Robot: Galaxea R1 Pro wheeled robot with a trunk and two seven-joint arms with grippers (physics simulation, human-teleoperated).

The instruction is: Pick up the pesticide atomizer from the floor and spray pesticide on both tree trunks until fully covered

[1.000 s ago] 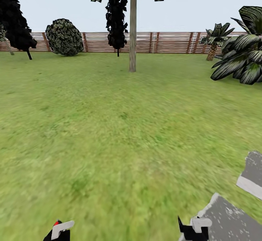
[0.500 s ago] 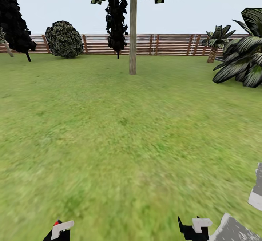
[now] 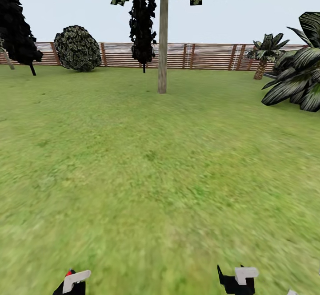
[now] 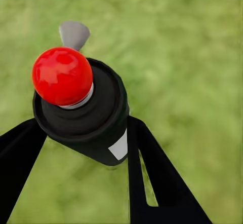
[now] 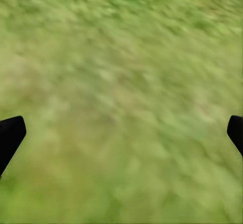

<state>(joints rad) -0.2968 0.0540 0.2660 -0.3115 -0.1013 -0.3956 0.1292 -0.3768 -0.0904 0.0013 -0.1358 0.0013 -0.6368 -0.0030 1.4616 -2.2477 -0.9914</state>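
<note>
Atomizer (image 4: 83, 112) sits clamped between my left gripper (image 4: 86, 148) fingers, red cap up; right gripper (image 5: 121, 133) spread wide, empty; I steer straight across lawn (image 3: 146, 175) toward tree trunk (image 3: 162, 41) ahead, nozzle kept forward.

- Light was bright, flat and even under a pale sky (image 3: 249, 14); no source showed
- The lawn (image 3: 146, 161) sharpened toward the fence (image 3: 209, 54) but smeared into blur nearby
- The tree trunk (image 3: 162, 41) cast only a faint shadow
- Both wrist views showed soft, blurred grass; a dull highlight sat on the red cap (image 4: 62, 75)
</note>
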